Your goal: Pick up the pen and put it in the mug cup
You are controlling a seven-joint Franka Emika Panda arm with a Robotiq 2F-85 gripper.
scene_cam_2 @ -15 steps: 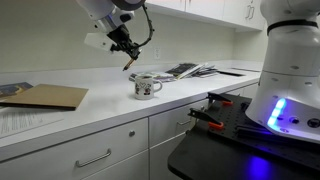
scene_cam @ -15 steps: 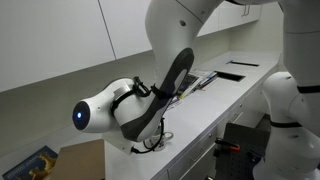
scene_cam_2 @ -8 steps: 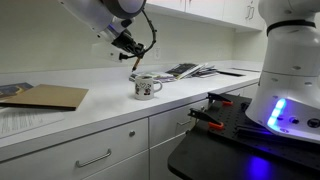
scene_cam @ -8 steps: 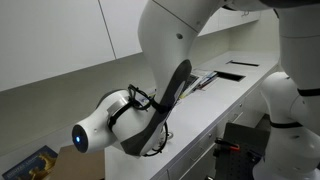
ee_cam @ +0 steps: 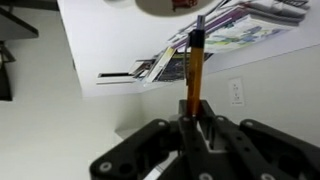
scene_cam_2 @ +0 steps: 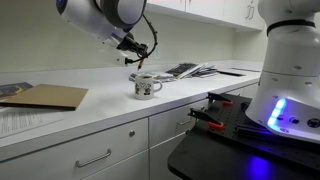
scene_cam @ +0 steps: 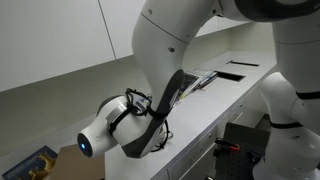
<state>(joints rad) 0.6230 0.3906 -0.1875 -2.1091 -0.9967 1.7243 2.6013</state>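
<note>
My gripper [ee_cam: 197, 105] is shut on the pen [ee_cam: 196, 60], a thin orange-brown stick with a dark end that points away from the jaws. In the wrist view the whitish mug cup [ee_cam: 165, 6] shows only as a rim at the top edge, just left of the pen's tip. In an exterior view the gripper [scene_cam_2: 129, 50] holds the pen [scene_cam_2: 135, 61] slanted above the mug cup [scene_cam_2: 145, 87], which stands on the white counter [scene_cam_2: 100, 110]. In an exterior view the arm [scene_cam: 150, 115] hides the mug and pen.
A brown cardboard sheet [scene_cam_2: 45, 96] lies on the counter. Magazines [scene_cam_2: 190, 70] lie behind the mug, also in the wrist view [ee_cam: 240, 30]. A white robot base with a blue light [scene_cam_2: 290, 90] and red clamps [scene_cam_2: 205, 118] stand in front. Wall cabinets hang above.
The arm has swung and turned. The gripper with the pen has shifted slightly sideways, so the pen now hangs closer over the mug. The mug has not moved.
</note>
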